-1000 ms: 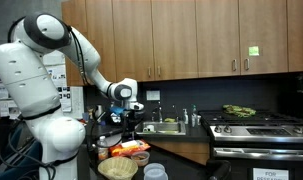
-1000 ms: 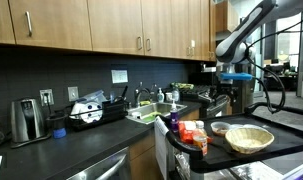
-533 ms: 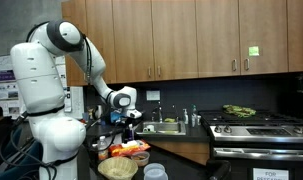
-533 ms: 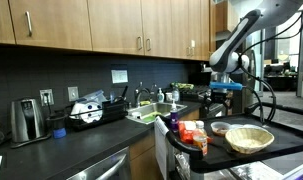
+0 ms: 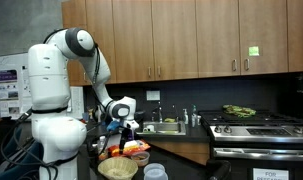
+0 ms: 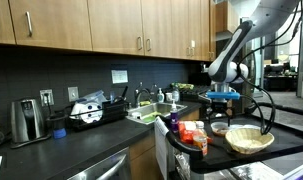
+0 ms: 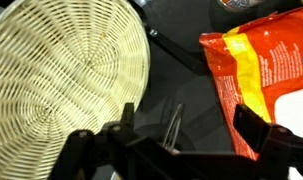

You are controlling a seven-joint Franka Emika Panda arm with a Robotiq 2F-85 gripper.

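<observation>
Pincer (image 7: 176,150): the jaws are spread fully wide and nothing is held between them; no object is touched. It is seen pointing straight down in both exterior views (image 5: 124,127) (image 6: 222,101).
Pincer position: it is hung above the strip of dark worktop (image 7: 181,85) that is left between the wicker basket and the snack bag, clear of both. The downward pose is judged to be kept so that both things are taken in at once by the wrist view.
Wicker basket (image 7: 66,75): it is set on its base with the mouth upward, near the end edge of the worktop, as is seen in both exterior views (image 5: 118,168) (image 6: 249,139). This is judged to be its stable resting pose.
Snack bag (image 7: 266,70): the orange and red bag is laid flat on its broad side, just beside the basket but apart from it, further in from that edge (image 6: 194,136). Being soft, it is judged unable to stand upright.
Bowl (image 6: 223,128): it is placed near the basket, beneath the pincer's side of the worktop.
Sink (image 6: 151,114): it is sunk into the worktop along the back wall, well apart from the pincer.
</observation>
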